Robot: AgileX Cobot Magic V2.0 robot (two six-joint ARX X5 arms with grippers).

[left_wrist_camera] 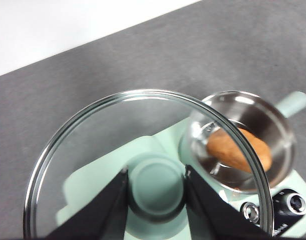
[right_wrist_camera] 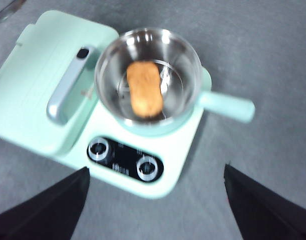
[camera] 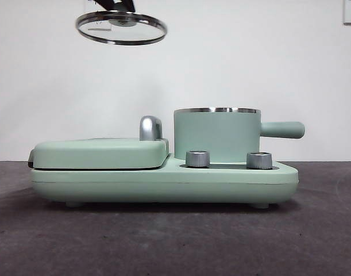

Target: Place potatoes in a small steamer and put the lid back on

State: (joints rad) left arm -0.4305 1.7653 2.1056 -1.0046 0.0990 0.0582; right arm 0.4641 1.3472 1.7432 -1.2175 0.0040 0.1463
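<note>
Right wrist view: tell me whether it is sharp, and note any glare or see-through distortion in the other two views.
Right wrist view: soft, smeared, potato and dials fuzzy. Left wrist view: sharper; the lid, held by the left gripper, shows the pot through its glass, with highlights on steel. Front view: crisp, even light, bright streaks on the lid's rim.

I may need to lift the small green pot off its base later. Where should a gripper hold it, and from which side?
Probably the stubby side handle of the pot, approached from above. It sticks out level from the wall, clear of the griddle and knobs, narrow enough for two jaws. The round body looks too wide, and the potato lies inside.
</note>
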